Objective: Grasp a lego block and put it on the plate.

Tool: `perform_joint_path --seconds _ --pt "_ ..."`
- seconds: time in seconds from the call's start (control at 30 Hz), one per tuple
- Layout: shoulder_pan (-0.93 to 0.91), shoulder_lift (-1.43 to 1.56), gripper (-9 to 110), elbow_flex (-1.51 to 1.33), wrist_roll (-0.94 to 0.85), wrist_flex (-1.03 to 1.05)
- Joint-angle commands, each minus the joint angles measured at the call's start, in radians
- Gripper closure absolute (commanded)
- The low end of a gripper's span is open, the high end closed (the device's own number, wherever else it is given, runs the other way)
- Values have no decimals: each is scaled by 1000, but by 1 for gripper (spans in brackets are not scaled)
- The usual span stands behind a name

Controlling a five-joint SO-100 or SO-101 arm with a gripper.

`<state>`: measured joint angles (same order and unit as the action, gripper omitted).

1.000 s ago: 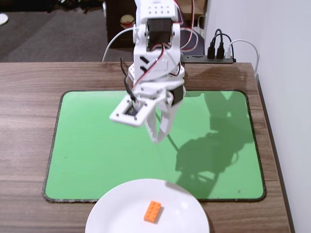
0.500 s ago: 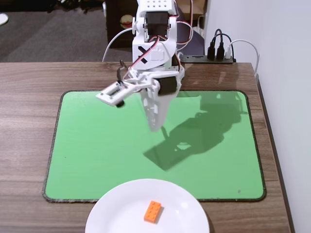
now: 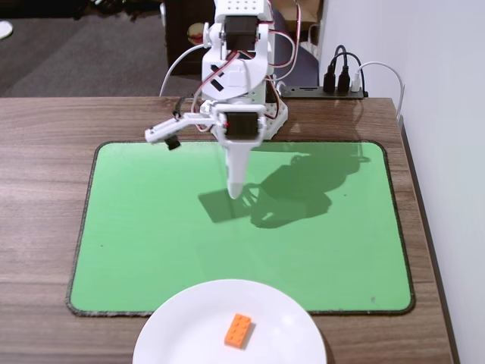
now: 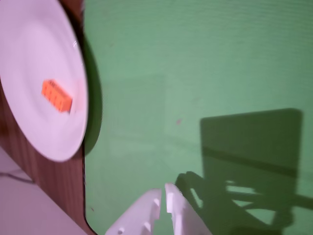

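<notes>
A green mat [image 3: 151,227] covers the wooden table [image 3: 45,129] beneath me. My gripper [image 3: 236,189] hangs above the mat's far half, fingers pressed together and holding nothing. Well away, at the near edge in the fixed view, the plate [image 3: 182,326] carries the lego block [image 3: 239,331], lying flat, its long axis running diagonally from near-left to far-right.
</notes>
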<state>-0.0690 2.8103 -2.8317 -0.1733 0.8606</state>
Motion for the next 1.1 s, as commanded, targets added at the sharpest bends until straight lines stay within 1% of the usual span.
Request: perform_joint_path --seconds 0.0,0.17,0.43,1.07 --pt "-5 57 101 -17 37 29" --pt "-9 135 101 -41 109 101" --pt "-9 295 101 -64 133 253" --pt "8 480 101 -89 160 408"
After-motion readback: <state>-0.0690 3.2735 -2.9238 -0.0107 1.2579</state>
